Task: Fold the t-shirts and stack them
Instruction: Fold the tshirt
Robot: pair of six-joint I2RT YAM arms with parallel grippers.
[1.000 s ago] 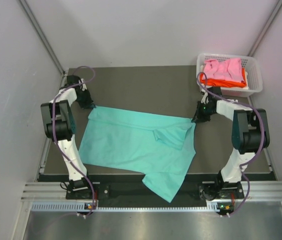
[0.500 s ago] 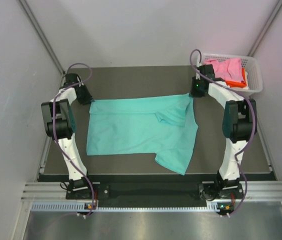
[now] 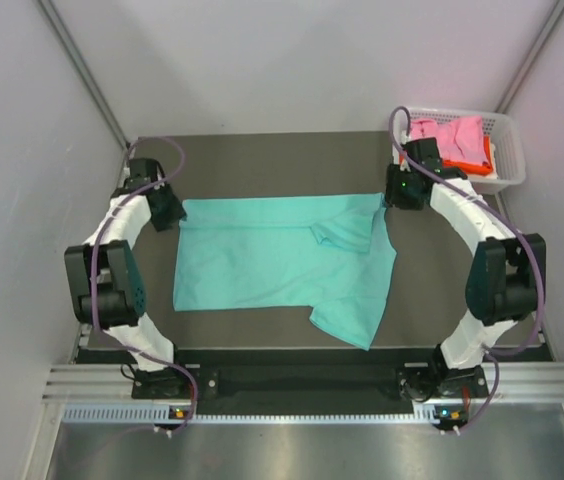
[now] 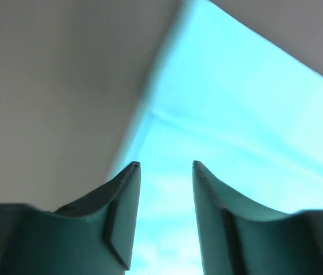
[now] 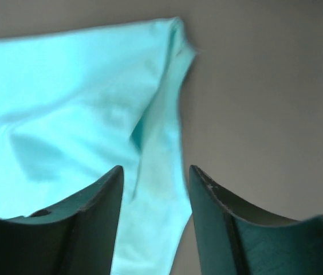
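A teal t-shirt [image 3: 272,255] lies spread on the dark table [image 3: 262,160], with a sleeve folded over near its right side and a flap hanging toward the front edge. My left gripper [image 3: 169,213] hovers at the shirt's far left corner, open, nothing between its fingers; the teal cloth [image 4: 219,114] lies below it. My right gripper [image 3: 389,196] is open at the far right corner, just above the teal edge [image 5: 156,114]. A pink t-shirt [image 3: 449,137] and an orange one [image 3: 472,165] lie in the white basket [image 3: 507,150].
The basket stands at the table's back right corner, close behind my right arm. White walls close in the left, right and back sides. A metal rail [image 3: 302,385] runs along the near edge.
Both grippers dragged the teal shirt toward the back of the table, then opened and let go of its corners. Both arms have since eased back a little.
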